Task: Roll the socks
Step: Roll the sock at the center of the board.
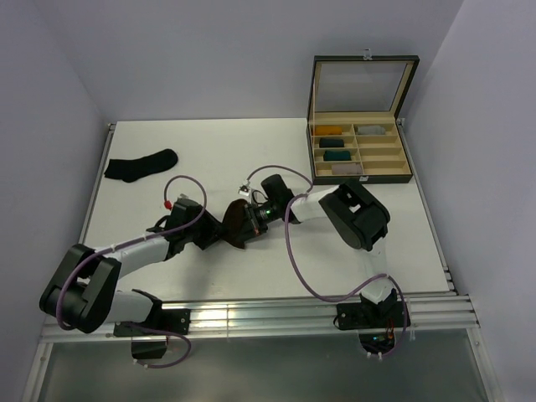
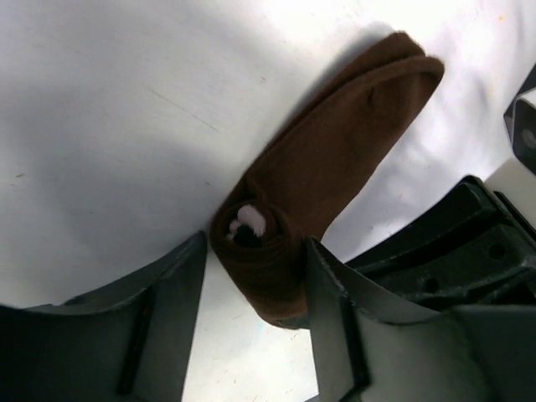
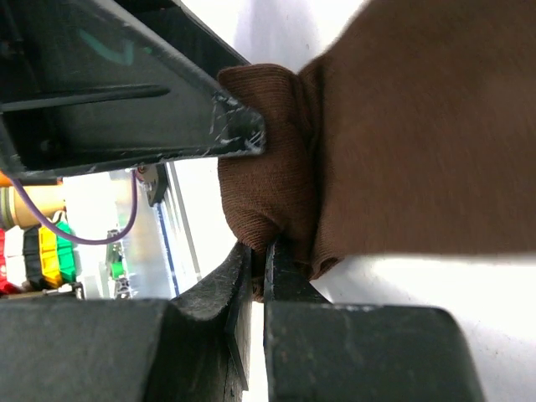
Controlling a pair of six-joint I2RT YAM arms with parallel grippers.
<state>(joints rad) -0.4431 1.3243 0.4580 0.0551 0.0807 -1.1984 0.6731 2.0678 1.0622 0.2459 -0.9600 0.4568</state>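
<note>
- Only the top view is showing us the black sock (image 1: 141, 164), flat at upper left by the table (image 1: 113, 201) edge; bare tabletop is lying lower right.
- Centre: the left gripper (image 2: 255, 251) is closing on the brown sock's (image 1: 235, 224) rolled end.
- The right gripper (image 3: 258, 264) is pinching its fabric, fingers together.

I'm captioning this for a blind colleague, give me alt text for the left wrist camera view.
A brown sock, rolled up at its near end, lies on a white table, with the roll sitting between the two dark fingers of the left gripper. The unrolled rest stretches away toward the upper right.
</note>
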